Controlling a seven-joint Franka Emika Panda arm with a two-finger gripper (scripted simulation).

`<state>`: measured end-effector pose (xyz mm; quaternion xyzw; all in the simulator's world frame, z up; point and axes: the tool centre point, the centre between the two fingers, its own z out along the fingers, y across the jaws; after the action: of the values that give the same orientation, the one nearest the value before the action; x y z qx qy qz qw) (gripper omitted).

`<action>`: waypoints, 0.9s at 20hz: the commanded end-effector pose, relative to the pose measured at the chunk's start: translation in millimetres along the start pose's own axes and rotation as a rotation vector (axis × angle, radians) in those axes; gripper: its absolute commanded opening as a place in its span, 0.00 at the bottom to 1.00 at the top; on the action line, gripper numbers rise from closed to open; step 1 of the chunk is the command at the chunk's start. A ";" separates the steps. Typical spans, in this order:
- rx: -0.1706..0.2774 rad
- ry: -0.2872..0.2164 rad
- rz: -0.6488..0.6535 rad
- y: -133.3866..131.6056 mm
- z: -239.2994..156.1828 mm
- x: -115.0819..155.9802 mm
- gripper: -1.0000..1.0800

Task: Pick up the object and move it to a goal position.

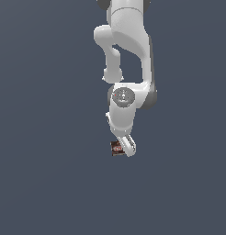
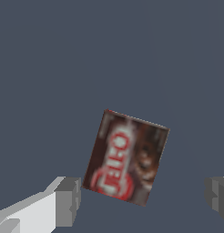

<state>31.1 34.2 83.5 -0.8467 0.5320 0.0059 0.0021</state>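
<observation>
The object [image 2: 126, 157] is a small flat dark-brown box with a red-and-white label. In the wrist view it lies tilted between my two fingertips, close to one grey pad [image 2: 68, 200] and well apart from the other [image 2: 218, 195]. My gripper [image 2: 143, 199] is open and not touching the box on the far side. In the exterior view the box [image 1: 116, 148] shows just to the left of my gripper [image 1: 127, 147], which hangs low under the white arm and partly hides it.
The floor [image 1: 50, 174] is a plain dark blue-grey surface all around. The white arm [image 1: 126, 55] comes down from the top middle of the exterior view. No other objects show, and no goal marker shows.
</observation>
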 end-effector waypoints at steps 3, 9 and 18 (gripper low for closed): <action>0.001 0.004 0.119 -2.4 7.0 0.7 0.96; 0.003 0.008 0.231 -4.5 13.5 1.3 0.96; 0.005 0.012 0.302 -5.9 17.6 1.8 0.96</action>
<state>36.8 35.4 66.1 -0.7593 0.6508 0.0003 0.0000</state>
